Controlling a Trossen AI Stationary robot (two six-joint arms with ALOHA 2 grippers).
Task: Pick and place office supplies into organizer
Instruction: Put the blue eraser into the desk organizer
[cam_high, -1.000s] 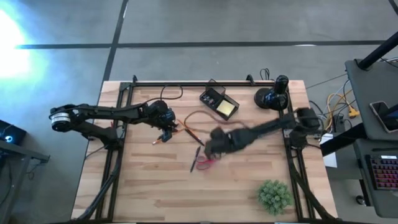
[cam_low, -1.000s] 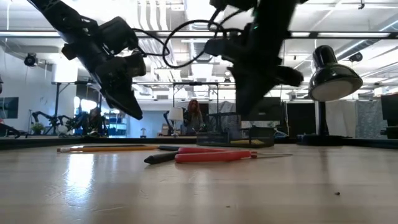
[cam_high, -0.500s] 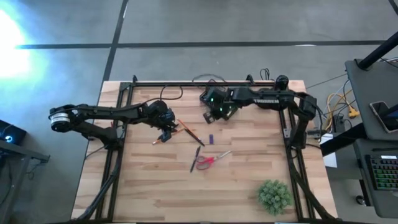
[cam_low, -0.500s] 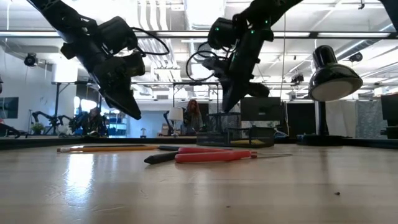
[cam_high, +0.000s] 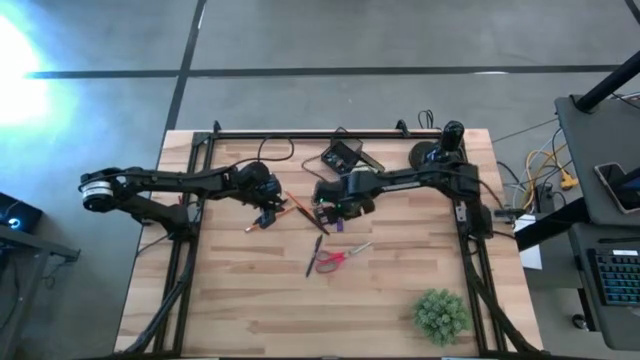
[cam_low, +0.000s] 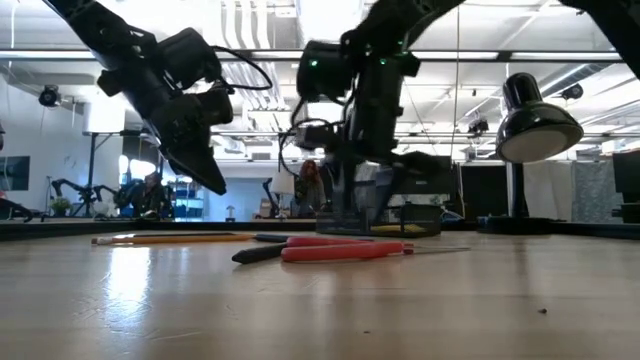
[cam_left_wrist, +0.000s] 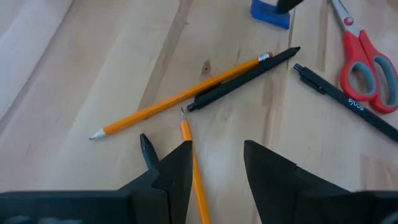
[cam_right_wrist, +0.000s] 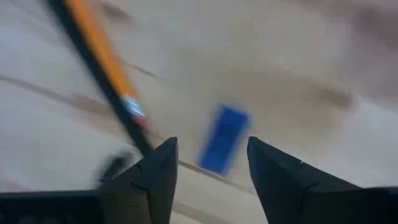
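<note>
Right gripper (cam_right_wrist: 208, 180) over the tiny blue piece (cam_right_wrist: 224, 138), fingers spread and empty

We judge it light, rigid, slippery; pinch its long sides. It lies just beside the scissors (cam_high: 335, 259), apart from the organizer (cam_high: 342, 154); left gripper (cam_left_wrist: 214, 168) half-open near the pencils (cam_left_wrist: 180, 96)

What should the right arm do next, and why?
Probably lower the right gripper straight down onto the blue piece and close. Its jaws stand open with the piece lying on the table just ahead of the gap, beside a pencil, so only a short descent seems left.
</note>
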